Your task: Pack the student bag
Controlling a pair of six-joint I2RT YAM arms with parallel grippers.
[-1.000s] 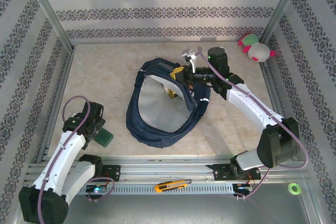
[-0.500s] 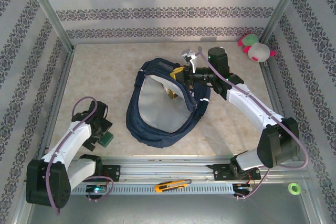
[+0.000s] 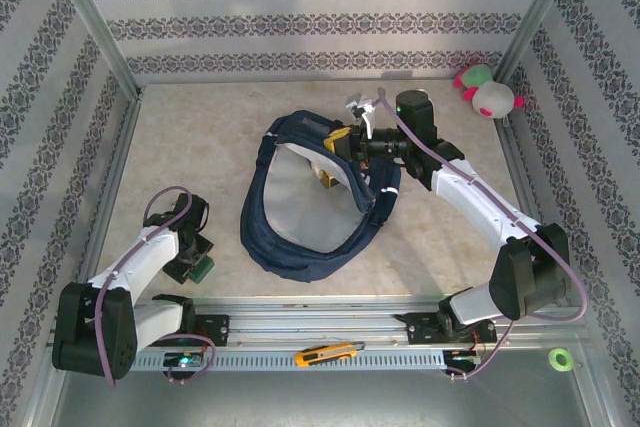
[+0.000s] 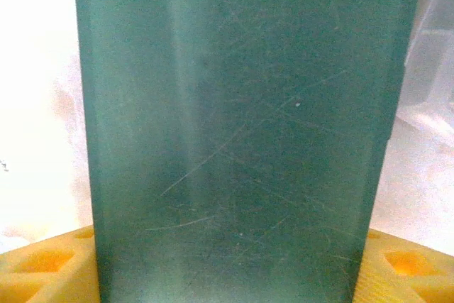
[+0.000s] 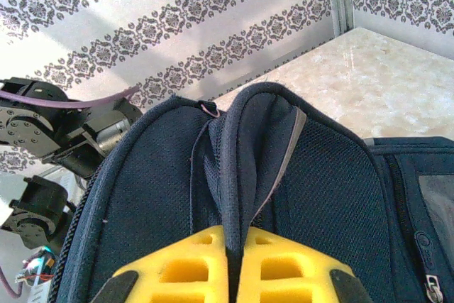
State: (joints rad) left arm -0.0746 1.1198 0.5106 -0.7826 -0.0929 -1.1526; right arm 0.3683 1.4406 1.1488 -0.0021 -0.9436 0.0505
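Note:
The student bag (image 3: 300, 247), navy with a pale grey lining, lies open in the middle of the table. My right gripper (image 3: 342, 144) is shut on a fold of its far rim and holds it up. In the right wrist view the yellow fingers (image 5: 191, 267) pinch that navy fold (image 5: 245, 147) of the bag (image 5: 142, 196). At the near left my left gripper (image 3: 197, 259) is down over a flat green block (image 3: 204, 268). In the left wrist view the block (image 4: 234, 133) lies between the yellow fingers (image 4: 42, 267), which press against both its sides.
A pink and green plush toy (image 3: 485, 92) sits in the far right corner. An orange box cutter (image 3: 328, 354) lies on the front rail, and a green tape roll (image 3: 560, 358) at the near right. Patterned walls and metal posts enclose the table.
My left arm has come down at the near left, and its jaws have narrowed from wide open onto the green block. The right arm and the bag have not moved.

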